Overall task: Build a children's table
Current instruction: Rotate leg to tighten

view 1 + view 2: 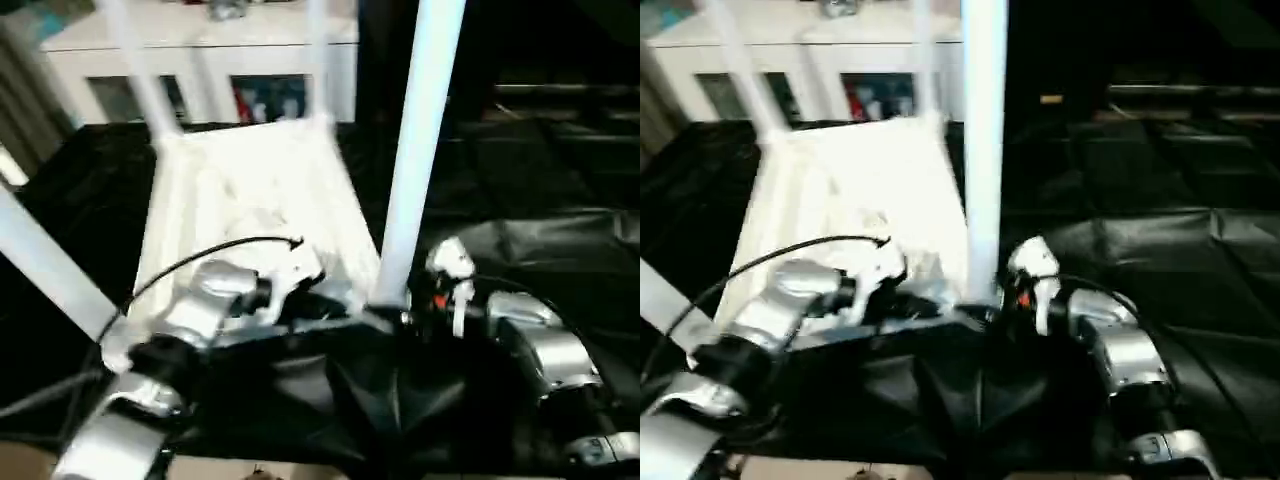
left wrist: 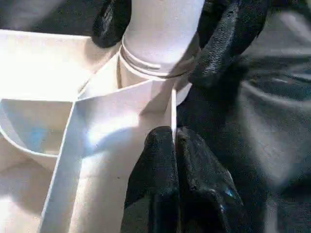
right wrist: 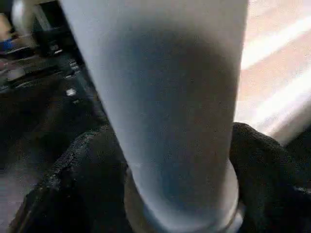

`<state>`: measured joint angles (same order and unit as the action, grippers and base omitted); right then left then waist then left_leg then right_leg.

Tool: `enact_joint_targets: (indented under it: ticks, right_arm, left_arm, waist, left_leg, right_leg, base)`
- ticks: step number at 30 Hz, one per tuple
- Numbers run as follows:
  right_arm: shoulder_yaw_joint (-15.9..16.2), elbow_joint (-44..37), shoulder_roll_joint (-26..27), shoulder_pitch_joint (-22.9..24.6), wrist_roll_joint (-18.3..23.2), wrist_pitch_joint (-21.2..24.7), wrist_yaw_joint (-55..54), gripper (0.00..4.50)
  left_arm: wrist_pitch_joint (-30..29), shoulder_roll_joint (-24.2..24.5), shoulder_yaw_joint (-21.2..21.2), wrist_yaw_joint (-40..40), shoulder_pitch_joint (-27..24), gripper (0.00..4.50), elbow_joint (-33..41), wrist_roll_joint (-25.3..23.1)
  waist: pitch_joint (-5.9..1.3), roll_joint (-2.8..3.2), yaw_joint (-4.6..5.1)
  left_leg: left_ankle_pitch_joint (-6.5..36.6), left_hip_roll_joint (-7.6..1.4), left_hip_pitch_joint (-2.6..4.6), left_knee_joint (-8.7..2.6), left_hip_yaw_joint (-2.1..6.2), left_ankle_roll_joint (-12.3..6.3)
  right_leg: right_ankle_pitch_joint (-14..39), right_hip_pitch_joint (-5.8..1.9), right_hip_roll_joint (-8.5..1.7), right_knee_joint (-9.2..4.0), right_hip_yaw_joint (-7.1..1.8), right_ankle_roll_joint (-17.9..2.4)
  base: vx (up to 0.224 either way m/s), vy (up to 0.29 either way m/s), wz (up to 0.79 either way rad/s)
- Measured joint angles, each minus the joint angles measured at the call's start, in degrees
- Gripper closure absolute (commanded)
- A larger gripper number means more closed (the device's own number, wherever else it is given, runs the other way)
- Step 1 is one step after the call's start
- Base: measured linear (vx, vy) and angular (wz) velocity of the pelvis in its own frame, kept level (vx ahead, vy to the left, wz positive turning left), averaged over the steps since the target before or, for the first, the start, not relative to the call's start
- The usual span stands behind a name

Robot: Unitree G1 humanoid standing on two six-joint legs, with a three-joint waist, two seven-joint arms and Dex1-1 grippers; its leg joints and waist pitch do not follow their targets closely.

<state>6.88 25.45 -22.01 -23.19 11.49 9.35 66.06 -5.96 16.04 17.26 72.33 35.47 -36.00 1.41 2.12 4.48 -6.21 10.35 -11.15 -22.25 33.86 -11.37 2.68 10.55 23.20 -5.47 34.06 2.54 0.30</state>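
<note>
- Seating the near leg (image 1: 418, 150) in its corner socket (image 2: 146, 73) is judged the step in hand — the tabletop (image 1: 250, 210) lies underside-up on the black sheet (image 1: 560, 190), toward 12 o'clock.
- A rim rib is pinched by the left gripper (image 2: 174, 145), closed; the leg is flanked by the right gripper (image 2: 170, 29), jaws spread, grip uncertain.
- Next — legs checked, table turned upright.

left gripper (image 2: 174, 145) pinched shut, fingers pressed together, right gripper (image 2: 170, 34) fingers half open, both silver forearms angled inward

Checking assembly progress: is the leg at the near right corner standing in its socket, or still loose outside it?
In the socket and upright. The leg rises from the tabletop corner; the left wrist view shows its ringed end seated in the round socket.
</note>
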Motion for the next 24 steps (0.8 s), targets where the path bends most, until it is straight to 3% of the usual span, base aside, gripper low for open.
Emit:
enact_joint_targets:
  ticks: [2, 4, 7, 9, 14, 17, 24]
  right_arm:
    - [0.3, 0.0, -1.0, -0.2, 0.0, 0.0, 1.6, 1.09]
    - [0.4, 0.0, -1.4, -0.2, 0.0, 0.0, 2.8, 1.47]
    - [0.7, 0.1, -1.3, -0.2, 0.0, 0.0, 3.6, 1.53]
    - [0.7, 0.0, -1.3, -0.2, 0.1, 0.0, 3.9, 1.86]
    - [0.3, -0.1, -0.4, 0.4, 0.2, 0.1, 2.5, 1.96]
    - [-2.1, 0.7, 3.4, 1.0, -0.3, -0.2, -6.3, 1.98]
    - [-6.5, 3.1, 11.2, 0.5, -2.6, -1.4, -27.1, 1.98]
  left_arm:
    - [0.0, 0.5, 0.4, 1.3, 0.0, 4.50, 0.3, 0.1]
    - [0.0, 0.9, 0.6, 2.3, 0.0, 4.50, 0.5, 0.1]
    - [0.0, 1.3, 0.7, 2.8, 0.0, 4.50, 0.6, 0.1]
    - [-0.1, 1.5, 0.7, 3.1, -0.1, 4.50, 0.9, 0.1]
    - [-0.1, 0.9, 0.7, 1.8, -0.4, 4.50, 1.0, 0.0]
    - [-0.1, -0.9, -0.7, -4.5, -0.3, 4.50, -0.1, -0.8]
    - [-1.4, -6.6, -2.9, -17.4, 1.0, 4.50, -3.3, -2.3]
  waist:
    - [0.03, -0.05, -0.24]
    - [0.05, -0.07, -0.21]
    - [0.05, -0.07, -0.17]
    - [0.05, -0.07, -0.17]
    - [0.05, -0.07, -0.22]
    - [0.04, -0.07, 0.12]
    - [-0.02, -0.01, 2.19]
  left_leg:
    - [0.0, 0.05, 0.00, 0.04, -0.01, 0.00]
    - [0.0, 0.06, 0.01, 0.06, -0.02, 0.00]
    - [0.0, 0.03, 0.03, 0.04, 0.00, 0.00]
    - [0.0, 0.00, 0.02, 0.03, 0.00, 0.00]
    - [0.0, 0.00, 0.02, 0.03, 0.01, 0.00]
    - [0.0, 0.02, 0.14, 0.06, 0.00, 0.01]
    - [0.0, 0.09, 0.33, 0.04, 0.05, 0.02]
  right_leg:
    - [0.0, -0.02, -0.03, 0.00, -0.06, 0.0]
    - [0.0, -0.02, -0.03, 0.02, -0.09, 0.0]
    - [0.0, -0.01, -0.01, 0.07, -0.05, 0.0]
    - [0.0, 0.00, 0.00, 0.07, -0.02, 0.0]
    - [0.0, 0.00, 0.00, 0.07, -0.01, 0.0]
    - [-0.1, -0.04, 0.00, 0.12, -0.07, -0.1]
    - [-0.1, -0.15, 0.01, 0.07, -0.15, -0.1]
  base:
    - [0.000, 0.000, 0.00]
    - [0.000, 0.000, 0.00]
    - [0.000, 0.000, 0.00]
    - [0.000, 0.000, 0.00]
    - [0.000, 0.000, 0.00]
    - [0.000, 0.000, 0.00]
    - [0.000, 0.000, 0.00]
